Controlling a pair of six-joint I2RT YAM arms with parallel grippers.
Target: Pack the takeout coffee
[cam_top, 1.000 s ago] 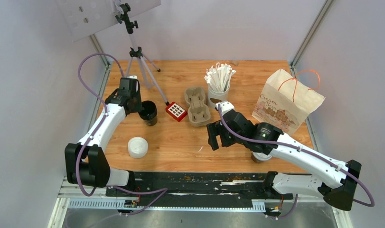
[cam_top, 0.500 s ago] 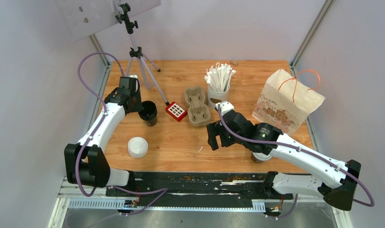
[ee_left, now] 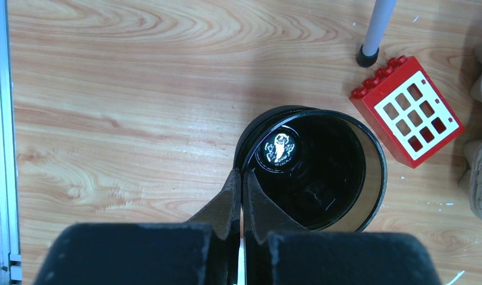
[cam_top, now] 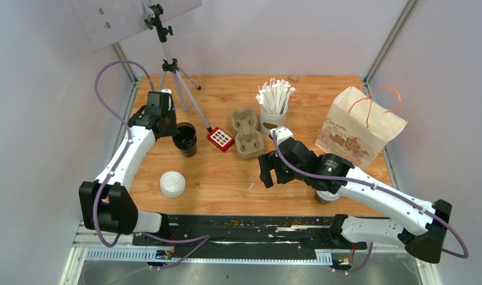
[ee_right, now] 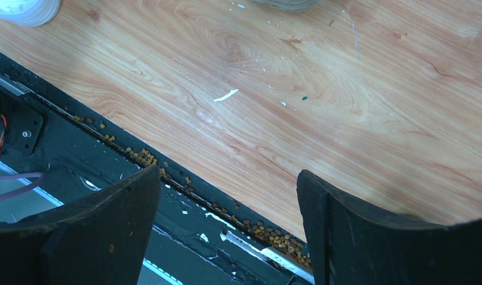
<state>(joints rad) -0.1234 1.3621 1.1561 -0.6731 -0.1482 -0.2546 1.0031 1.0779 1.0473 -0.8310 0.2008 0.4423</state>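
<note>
Three cups on the wooden desk: left jaws clenched on the rim of the upper of two nested open dark brown disposable cups — rear left; a third, white-lidded dark cup sits half-hidden under the right arm — right jaws released.

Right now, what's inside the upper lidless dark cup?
Inside the dark cup: a glossy black interior with a small round white mark; liquid or bare bottom, cannot tell. The left hand pinches its near rim, hiding the inner wall there.
</note>
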